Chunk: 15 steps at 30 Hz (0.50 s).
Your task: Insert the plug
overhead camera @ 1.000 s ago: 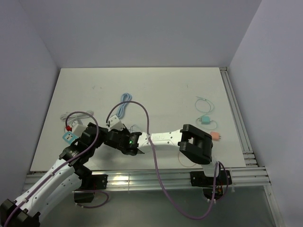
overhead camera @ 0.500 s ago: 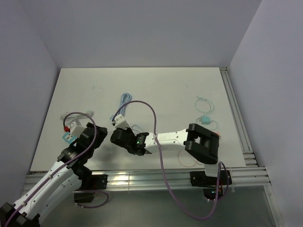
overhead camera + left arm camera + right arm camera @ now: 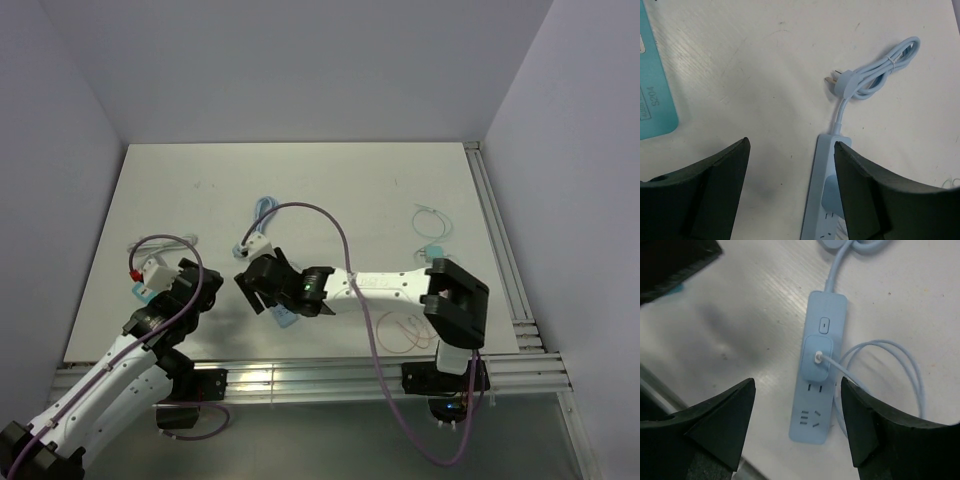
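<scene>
Seated in pale-blue power strip (image 3: 817, 390), just below switch (image 3: 824, 325): plug (image 3: 816, 357), thin cable (image 3: 900, 360) looping aside | flat on worktop (image 3: 765, 75), cord (image 3: 880, 75) coiled beyond strip's end | spread, pinching nothing: left claw (image 3: 790, 147), beside strip | spread, pinching nothing: right claw (image 3: 796, 390), above strip

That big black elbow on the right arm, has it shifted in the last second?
Yes. The elbow slid right, toward the side rail, past the small teal plug.
</scene>
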Each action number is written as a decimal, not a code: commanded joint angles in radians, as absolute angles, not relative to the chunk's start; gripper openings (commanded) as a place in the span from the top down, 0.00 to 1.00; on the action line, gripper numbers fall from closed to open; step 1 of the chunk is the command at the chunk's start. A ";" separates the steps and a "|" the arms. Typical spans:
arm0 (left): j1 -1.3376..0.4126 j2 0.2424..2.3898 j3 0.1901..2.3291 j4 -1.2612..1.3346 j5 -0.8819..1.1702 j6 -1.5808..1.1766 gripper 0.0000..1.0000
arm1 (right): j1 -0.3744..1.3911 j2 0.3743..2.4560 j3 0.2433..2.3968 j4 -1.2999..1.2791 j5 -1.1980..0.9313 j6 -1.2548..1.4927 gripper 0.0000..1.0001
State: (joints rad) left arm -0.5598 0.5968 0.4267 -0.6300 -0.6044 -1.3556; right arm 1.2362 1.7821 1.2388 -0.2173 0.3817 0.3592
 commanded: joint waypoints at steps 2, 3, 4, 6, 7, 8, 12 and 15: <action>-0.560 0.591 0.460 -0.637 -0.643 -1.358 0.26 | 1.235 1.580 1.244 -0.276 0.235 0.399 0.25; -0.561 0.588 0.462 -0.637 -0.646 -1.355 0.26 | 1.233 1.545 1.224 -0.273 0.209 0.423 0.25; -0.560 0.586 0.463 -0.635 -0.649 -1.348 0.26 | 1.235 1.475 1.189 -0.270 0.175 0.437 0.26; -0.560 0.586 0.463 -0.629 -0.653 -1.339 0.26 | 1.224 1.383 1.164 -0.296 0.219 0.486 0.27; -0.560 0.586 0.462 -0.623 -0.652 -1.327 0.26 | 1.212 1.356 1.151 -0.331 0.242 0.498 0.27; -0.560 0.587 0.460 -0.597 -0.641 -1.316 0.26 | 1.197 1.330 1.140 -0.342 0.283 0.514 0.28; -0.560 0.597 0.443 -0.482 -0.554 -1.198 0.29 | 1.019 1.230 1.074 -0.390 0.341 0.603 0.29; -0.560 0.614 0.446 -0.430 -0.491 -1.128 0.29 | 0.797 1.219 1.009 -0.399 0.396 0.633 0.29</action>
